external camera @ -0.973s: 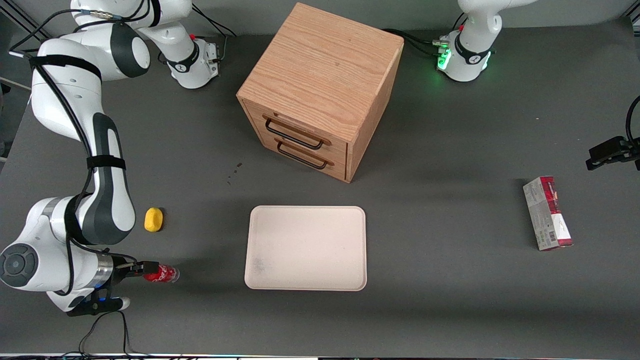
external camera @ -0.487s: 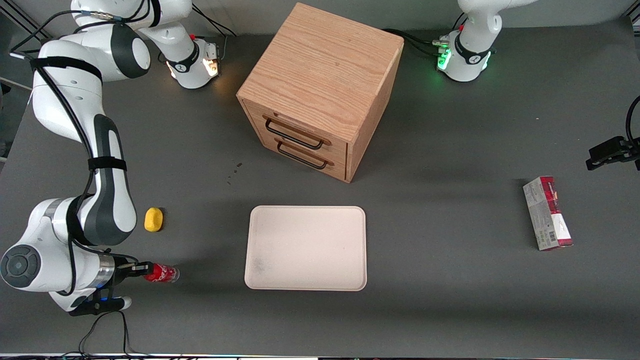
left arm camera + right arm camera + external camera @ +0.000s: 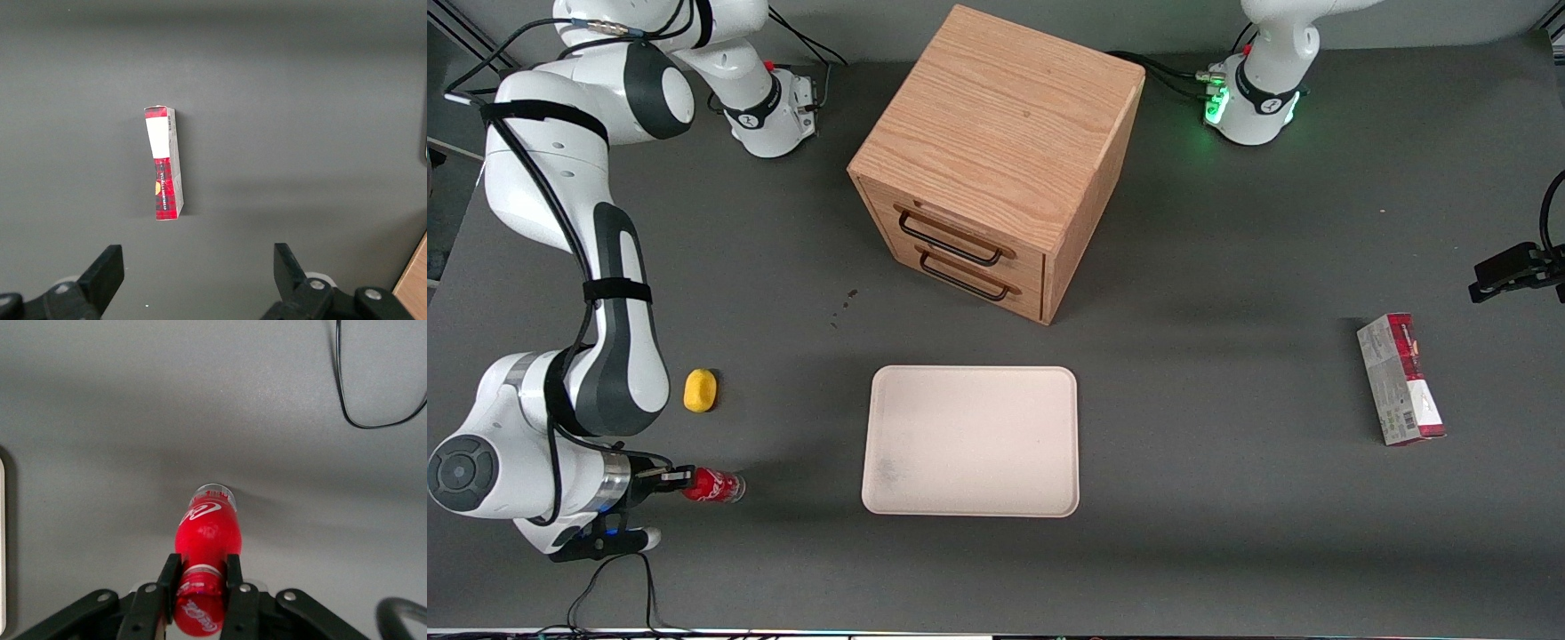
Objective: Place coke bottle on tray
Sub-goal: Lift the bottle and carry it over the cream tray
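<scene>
Listing by size: tray [image 3: 971, 441], flat on the table, well apart from the load toward the parked arm's end; gripper [image 3: 202, 585], fingers clamped on the neck; coke bottle [image 3: 713, 486], base pointing at the tray, off it.

arm [image 3: 618, 293]: white, grey joints | fingers [image 3: 167, 583]: black | cables: black

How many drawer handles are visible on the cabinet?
2, both on the cabinet front: the upper handle and the lower handle directly below it. No others show. The claw is near the table's working-arm end, shut on the bottle.
</scene>
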